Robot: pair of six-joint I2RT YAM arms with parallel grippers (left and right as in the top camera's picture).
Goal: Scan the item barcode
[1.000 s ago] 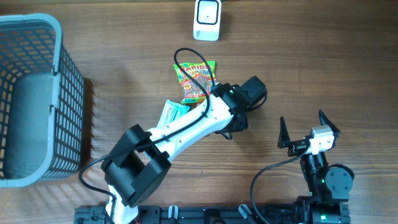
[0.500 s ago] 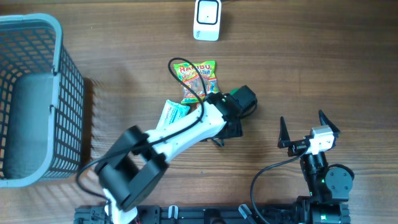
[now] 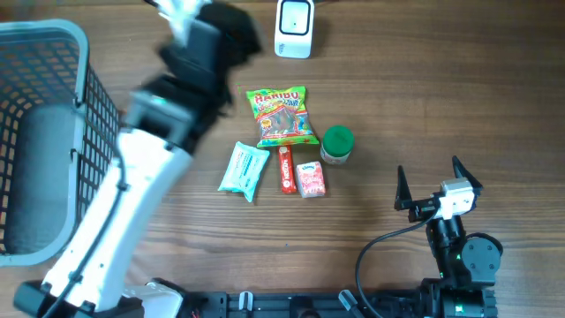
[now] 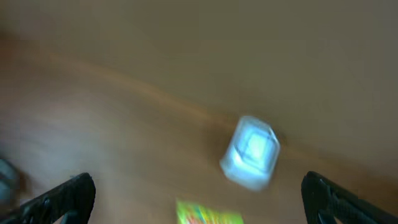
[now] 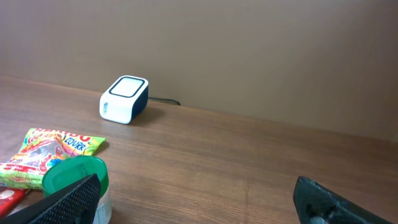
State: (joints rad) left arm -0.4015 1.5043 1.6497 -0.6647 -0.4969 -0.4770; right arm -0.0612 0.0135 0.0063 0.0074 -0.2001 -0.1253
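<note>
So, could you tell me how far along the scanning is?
At least one packet looks done: the Haribo bag, green-lidded jar and three small packets all lie on the table, short of the scanner. Nothing is in hand; left gripper and right gripper are open and empty. Left: pick any unscanned item, show it to the scanner.

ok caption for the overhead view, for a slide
Snack bag, green-lidded jar and three packs lie below the barcode scanner; left arm blurred beside the basket, right gripper open.

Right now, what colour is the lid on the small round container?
Green. The lid shows best in the overhead view.
</note>
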